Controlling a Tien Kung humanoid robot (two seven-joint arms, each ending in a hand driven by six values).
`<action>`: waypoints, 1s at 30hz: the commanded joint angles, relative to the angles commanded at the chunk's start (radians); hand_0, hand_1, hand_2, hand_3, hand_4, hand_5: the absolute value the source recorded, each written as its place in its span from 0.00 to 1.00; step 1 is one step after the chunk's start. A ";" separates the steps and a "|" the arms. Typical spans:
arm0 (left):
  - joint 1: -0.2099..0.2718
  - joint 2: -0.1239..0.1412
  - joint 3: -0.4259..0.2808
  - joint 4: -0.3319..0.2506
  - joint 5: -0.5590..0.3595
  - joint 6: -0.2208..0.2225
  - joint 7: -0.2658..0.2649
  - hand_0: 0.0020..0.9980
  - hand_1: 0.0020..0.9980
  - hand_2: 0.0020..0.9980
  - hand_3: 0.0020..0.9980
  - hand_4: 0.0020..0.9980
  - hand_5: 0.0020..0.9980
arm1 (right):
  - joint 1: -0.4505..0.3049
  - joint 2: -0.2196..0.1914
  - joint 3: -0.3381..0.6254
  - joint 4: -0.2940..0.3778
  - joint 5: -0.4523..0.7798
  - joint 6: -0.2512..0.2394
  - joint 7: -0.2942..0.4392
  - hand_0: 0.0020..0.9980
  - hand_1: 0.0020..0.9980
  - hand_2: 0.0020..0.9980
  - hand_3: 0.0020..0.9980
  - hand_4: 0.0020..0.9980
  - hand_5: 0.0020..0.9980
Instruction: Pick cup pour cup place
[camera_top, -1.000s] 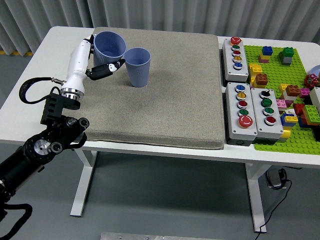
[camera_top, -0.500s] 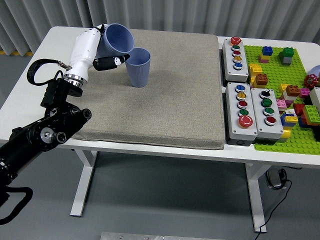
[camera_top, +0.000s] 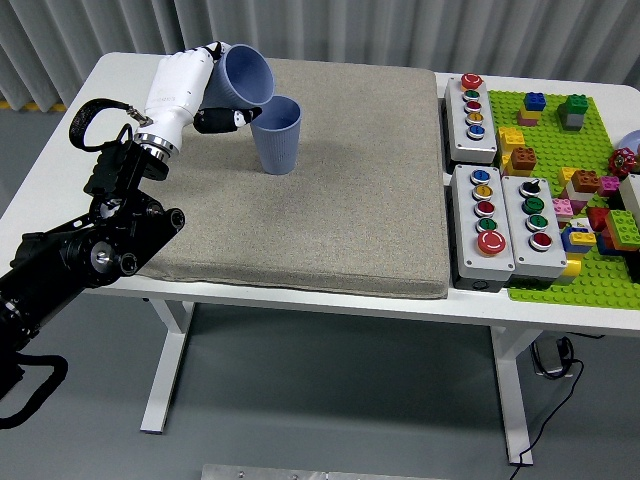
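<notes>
A robotics lab or test room, not a home; a white height-adjustable table (camera_top: 300, 300) stands on a plain grey floor before grey vertical blinds (camera_top: 330, 30). On it lie a grey felt mat (camera_top: 330, 200), 3 grey boxes of coloured push-buttons (camera_top: 500, 215) and a green baseplate with toy bricks (camera_top: 580, 190); a black cable (camera_top: 545, 420) trails across the floor.

Single head view, high on robot's side, facing forward and down; wide framing takes in most of white rectangular table (camera_top: 60, 215), near edge across lower frame, grey floor below, pleated grey curtain along top
</notes>
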 joint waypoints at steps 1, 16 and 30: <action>-0.003 0.000 0.004 0.005 -0.001 -0.001 0.001 0.47 0.51 0.55 0.56 0.84 0.12 | 0.000 0.000 0.000 0.000 0.001 0.000 0.000 0.70 0.71 0.67 0.64 0.06 0.31; -0.058 0.000 0.061 0.083 0.051 -0.018 0.029 0.47 0.51 0.55 0.56 0.84 0.12 | 0.003 -0.001 -0.003 -0.001 0.001 0.000 0.000 0.70 0.71 0.67 0.64 0.06 0.31; -0.089 0.013 0.103 0.096 0.180 -0.033 0.076 0.47 0.51 0.55 0.56 0.84 0.13 | -0.003 -0.001 0.000 -0.001 -0.006 0.002 0.000 0.70 0.71 0.67 0.64 0.06 0.31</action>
